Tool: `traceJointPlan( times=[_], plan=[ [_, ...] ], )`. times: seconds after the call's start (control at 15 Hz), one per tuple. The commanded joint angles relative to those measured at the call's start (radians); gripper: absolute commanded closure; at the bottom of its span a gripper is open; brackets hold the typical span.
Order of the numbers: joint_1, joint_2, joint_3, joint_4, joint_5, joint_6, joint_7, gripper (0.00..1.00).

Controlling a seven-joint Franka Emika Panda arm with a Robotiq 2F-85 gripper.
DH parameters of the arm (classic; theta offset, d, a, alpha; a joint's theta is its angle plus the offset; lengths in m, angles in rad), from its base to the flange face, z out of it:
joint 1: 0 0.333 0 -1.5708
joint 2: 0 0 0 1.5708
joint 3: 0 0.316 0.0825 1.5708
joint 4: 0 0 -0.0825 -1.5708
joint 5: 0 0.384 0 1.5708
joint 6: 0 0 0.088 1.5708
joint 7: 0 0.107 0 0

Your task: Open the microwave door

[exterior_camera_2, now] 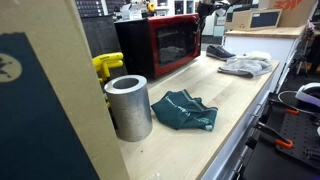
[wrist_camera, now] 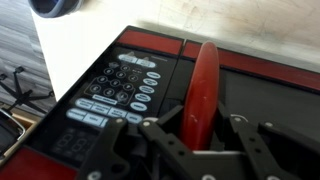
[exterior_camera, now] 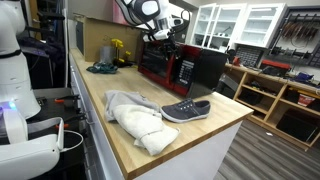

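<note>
The microwave (exterior_camera: 205, 68) stands at the back of the wooden counter, black with a glossy red front; it also shows in an exterior view (exterior_camera_2: 135, 45). The microwave door (exterior_camera: 158, 62) (exterior_camera_2: 168, 45) looks closed against the body. In the wrist view its upright red handle (wrist_camera: 205, 75) runs beside the control panel (wrist_camera: 115, 90) with its buttons. My gripper (wrist_camera: 200, 125) has one finger on each side of this handle, and both appear pressed against it. In both exterior views the gripper (exterior_camera: 165, 38) (exterior_camera_2: 203, 15) sits at the top of the microwave's front.
A grey shoe (exterior_camera: 186, 110) and a crumpled pale cloth (exterior_camera: 135, 118) lie near the counter's front end. A metal cylinder (exterior_camera_2: 128, 105), a teal cloth (exterior_camera_2: 186, 110) and a yellow object (exterior_camera_2: 105, 65) sit at the other end of the counter. Shelving (exterior_camera: 275, 95) stands beyond the counter's edge.
</note>
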Motion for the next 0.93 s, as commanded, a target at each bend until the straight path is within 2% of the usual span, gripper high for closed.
traceJointPlan(
  times=[0.0,0.4,0.47,0.53,0.87],
  plan=[
    [0.013,-0.081,0.003,-0.162,-0.025,-0.028,0.001,0.92],
    [0.016,-0.177,-0.007,-0.255,-0.013,-0.056,0.004,0.92],
    [0.018,-0.199,-0.01,-0.271,-0.011,-0.054,0.002,0.42],
    [0.02,-0.221,-0.011,-0.287,-0.01,-0.06,0.0,0.41],
    [0.072,-0.295,-0.027,-0.317,0.066,-0.165,-0.17,0.05]
  ],
)
